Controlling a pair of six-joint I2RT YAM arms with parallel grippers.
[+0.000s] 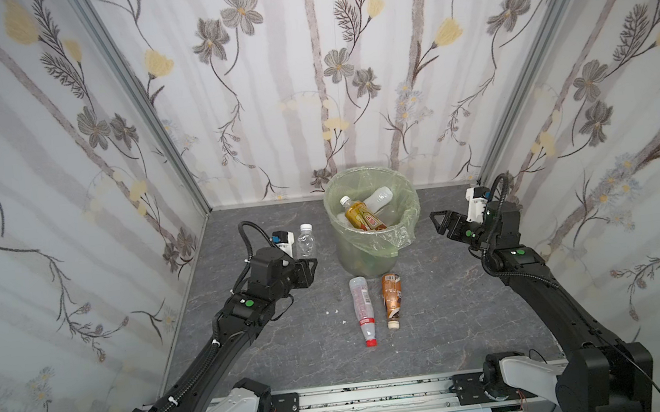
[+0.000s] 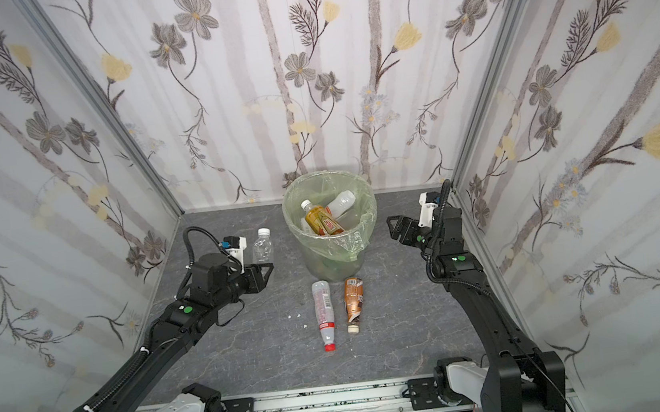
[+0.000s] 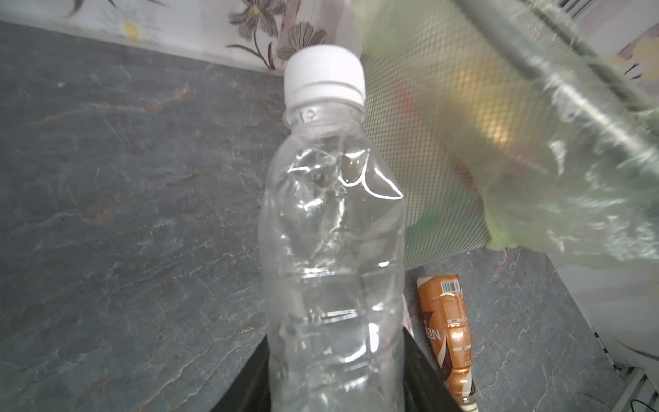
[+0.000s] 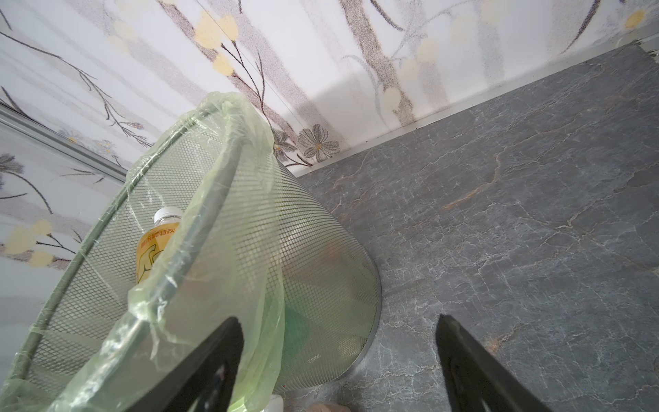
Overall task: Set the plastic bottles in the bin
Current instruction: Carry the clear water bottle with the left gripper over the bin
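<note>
Clear bottle [image 3: 331,232]: I found it clamped in the left gripper. Its lower body sat between the two black fingers [image 3: 424,381] and its white cap [image 3: 324,75] pointed away from the wrist. The wall was dented below the shoulder. I could not tell whether its base touched the tabletop.
Left gripper [image 1: 310,265]: it was closed onto the clear bottle and turned towards the bin.
Right gripper [image 1: 437,220]: the jaws stood wide apart with nothing between them, and the tips pointed at the bin.
Bin [image 1: 357,258]: it had grey-green mesh walls and a pale green bag [image 1: 402,233] folded over the rim. It stood upright between the two grippers, just right of the left gripper's load. It was near the right gripper's tips but apart from them.
Amber tea bottle [image 1: 358,214]: it was inside the bin, leaning, with its white-capped neck uppermost.
Frosted white bottle [image 1: 379,198]: it was inside the bin, resting against the amber tea bottle on the side nearer the right gripper.
Red-capped bottle [image 1: 362,310]: it lay flat on the tabletop, right of the left gripper and nearer the robot base. Its cap pointed towards the base and its bottom towards the bin.
Brown coffee bottle [image 1: 392,298]: it lay flat just beside the red-capped bottle on the right gripper's side. It was roughly parallel, with its cream cap towards the base.
Tabletop [image 1: 456,306]: it was a grey stone-patterned surface. I noted small white scraps [image 1: 333,311] between the left arm and the red-capped bottle.
</note>
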